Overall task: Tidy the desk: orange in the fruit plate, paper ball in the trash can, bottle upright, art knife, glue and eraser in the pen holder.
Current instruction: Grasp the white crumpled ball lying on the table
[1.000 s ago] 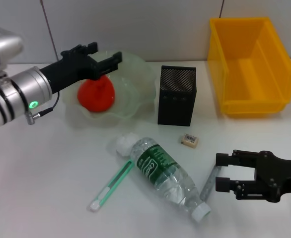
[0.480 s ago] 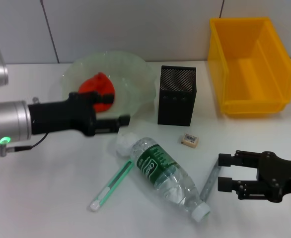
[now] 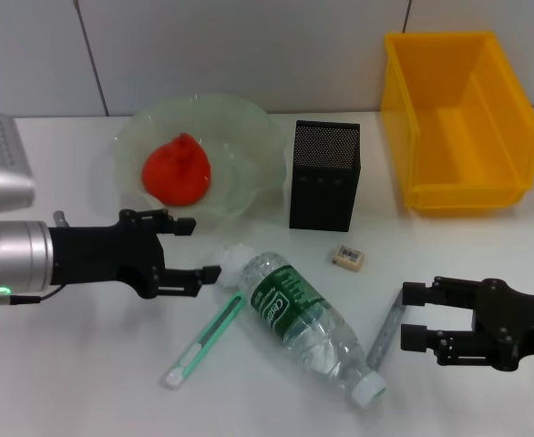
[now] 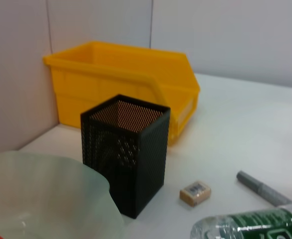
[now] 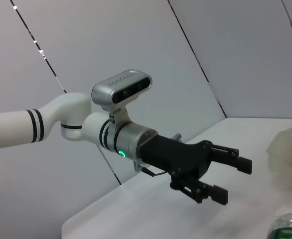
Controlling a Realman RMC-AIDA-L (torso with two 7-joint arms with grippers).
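One of six jobs looks done: orange in the plate. Everything placed relative to the pen holder (image 3: 325,175), near to far.

Nearest the robot, right end effector (image 3: 414,316) hovers above the tabletop (image 3: 85,364), nearer than the holder and to its right, fingers spread, gripping nothing; a grey pen-like stick (image 3: 386,336) lies just beside its fingertips, probably the glue, can't confirm. Bottle (image 3: 308,323) lies on its side in front of the holder, white cap toward the robot, not upright yet. Green-and-white art knife (image 3: 205,340) lies flat front-left of the holder, just beside the bottle, not yet put away.

Left end effector (image 3: 189,248) hovers front-left of the holder, fingers released, empty, tips just short of the paper ball (image 3: 231,261), which rests against the bottle's base. Likely next target, judging by the aim. Eraser (image 3: 349,258) lies just in front of the holder, slightly right, on the tabletop.

Holder stands upright; the left wrist view shows nothing sticking out of it. Fruit plate (image 3: 249,127) sits just left of it with the orange (image 3: 177,170) inside. Trash can (image 3: 456,118) stands right of the holder and farther back; no paper seen in it.

Left: ball, bottle, knife, glue, eraser.
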